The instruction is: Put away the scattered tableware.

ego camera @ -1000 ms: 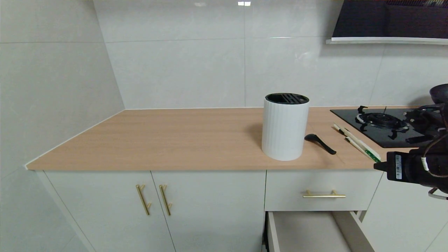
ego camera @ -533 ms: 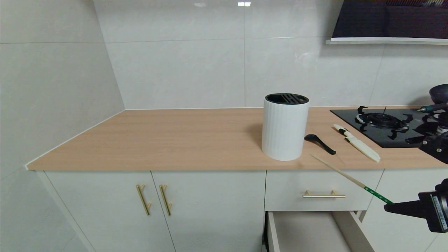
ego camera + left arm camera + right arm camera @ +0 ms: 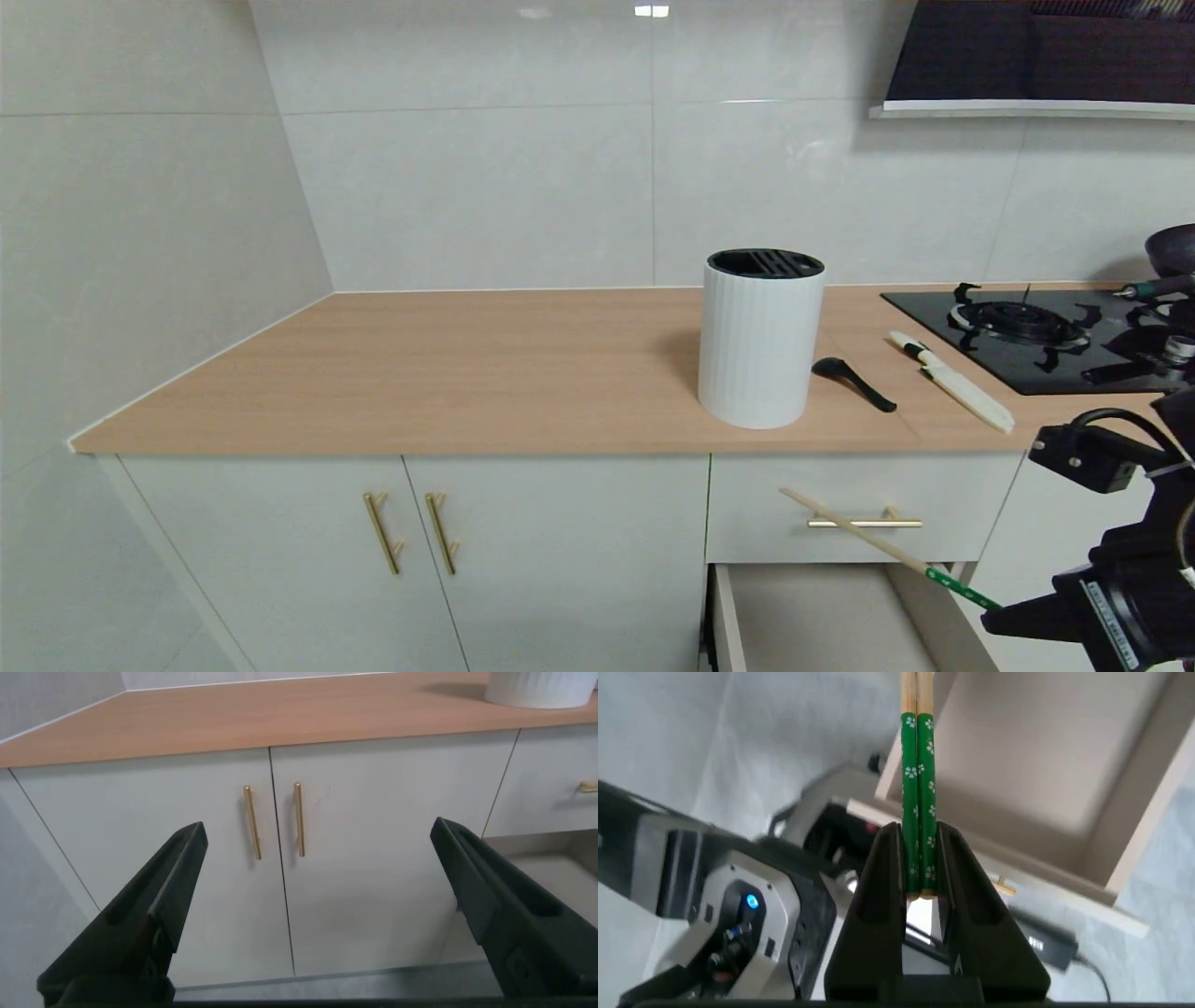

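Head view, bench (image 3: 467,373): long wooden top, and everything left to tidy is bunched at the hob end.
Drawer (image 3: 822,616): pulled open below the bench edge and bare inside. It looks like the landing spot for the cutlery.
Holder (image 3: 761,345): white ribbed cylinder, upright, slotted black top, near the front edge.
Left end effector (image 3: 318,835): spread wide with nothing in it, parked low facing the cupboard doors, well out of the way.
Right end effector (image 3: 997,616): clamped tight on the green end of the chopsticks (image 3: 878,546), down beside the open drawer. Gripping that end leaves the tips free to reach over the drawer.
Knife (image 3: 952,381): flat on the bench between holder and hob.
Spoon (image 3: 854,381): black, lying just beside the holder.
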`<state>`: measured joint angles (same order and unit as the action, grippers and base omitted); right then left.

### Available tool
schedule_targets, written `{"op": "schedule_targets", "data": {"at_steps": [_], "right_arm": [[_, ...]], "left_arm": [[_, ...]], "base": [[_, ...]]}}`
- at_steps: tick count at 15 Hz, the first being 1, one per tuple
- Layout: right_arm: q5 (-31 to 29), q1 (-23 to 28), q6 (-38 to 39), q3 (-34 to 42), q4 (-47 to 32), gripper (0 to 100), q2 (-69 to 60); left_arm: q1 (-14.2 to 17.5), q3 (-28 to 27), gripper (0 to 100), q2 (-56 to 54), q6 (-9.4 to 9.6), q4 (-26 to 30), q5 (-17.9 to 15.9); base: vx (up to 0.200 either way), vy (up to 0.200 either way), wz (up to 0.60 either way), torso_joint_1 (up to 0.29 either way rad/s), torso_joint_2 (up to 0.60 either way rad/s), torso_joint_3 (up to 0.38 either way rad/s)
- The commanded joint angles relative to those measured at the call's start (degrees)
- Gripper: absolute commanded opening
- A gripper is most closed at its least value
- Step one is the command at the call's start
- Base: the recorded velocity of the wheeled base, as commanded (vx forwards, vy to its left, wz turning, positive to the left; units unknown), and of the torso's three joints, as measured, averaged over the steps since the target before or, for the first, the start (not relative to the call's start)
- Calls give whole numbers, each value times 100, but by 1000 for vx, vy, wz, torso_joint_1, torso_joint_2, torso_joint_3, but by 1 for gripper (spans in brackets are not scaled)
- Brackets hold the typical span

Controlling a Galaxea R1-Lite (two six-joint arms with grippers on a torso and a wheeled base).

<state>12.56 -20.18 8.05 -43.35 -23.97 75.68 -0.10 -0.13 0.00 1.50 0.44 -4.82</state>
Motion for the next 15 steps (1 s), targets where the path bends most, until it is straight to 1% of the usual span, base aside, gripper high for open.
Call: {"op": "schedule_targets", "data": {"at_steps": [1,4,15], "right_arm": [[1,-39,4,37,6,0,571],[1,-74,4,28,6,0,922],[-16,-65,30,28,138,0,1467]], "left_arm": [[1,-4,100,0,-1,0,-2],[1,5,100,0,-1,0,-2],[1,5,100,0,-1,0,-2]], "base": [[0,0,0,0,0,0],[0,0,0,-42,96,67],[0,0,0,-174,454,270]]}}
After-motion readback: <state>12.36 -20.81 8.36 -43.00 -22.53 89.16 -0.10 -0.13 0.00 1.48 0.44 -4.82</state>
